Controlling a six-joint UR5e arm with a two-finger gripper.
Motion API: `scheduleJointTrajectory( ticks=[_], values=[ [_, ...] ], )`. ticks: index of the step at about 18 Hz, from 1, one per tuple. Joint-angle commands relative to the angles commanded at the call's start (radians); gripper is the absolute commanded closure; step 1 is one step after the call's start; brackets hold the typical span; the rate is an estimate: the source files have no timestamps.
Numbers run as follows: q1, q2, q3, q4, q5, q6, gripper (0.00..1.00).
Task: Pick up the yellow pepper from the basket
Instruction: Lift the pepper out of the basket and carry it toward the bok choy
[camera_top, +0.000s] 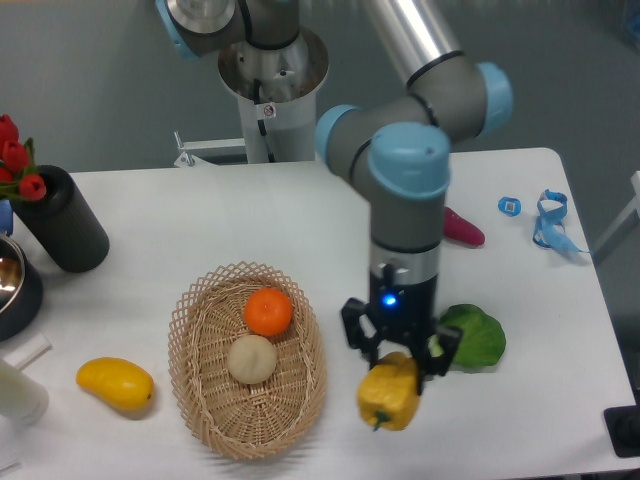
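At the lower right of the frame the yellow pepper (390, 396) hangs in the gripper (399, 360) — jaws closed onto its top, just right of the basket (195, 375) and outside its rim. The pick looks done — next likely calls for a steady hold. Further back, an orange (268, 311) sits in the basket.

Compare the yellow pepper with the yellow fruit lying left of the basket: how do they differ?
The yellow pepper is blocky and lobed; the mango-like fruit is a smooth oval. The pepper sits in the gripper, right of the basket; the fruit lies free on the table. Both are yellow.
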Motion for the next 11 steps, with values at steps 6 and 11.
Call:
scheduleJointTrajectory(
  ticks=[6, 11],
  values=[
    [0.003, -0.002, 0.011, 0.002, -0.011, 0.002, 0.55],
    [0.003, -0.003, 0.011, 0.002, -0.011, 0.002, 0.55]
  ],
)
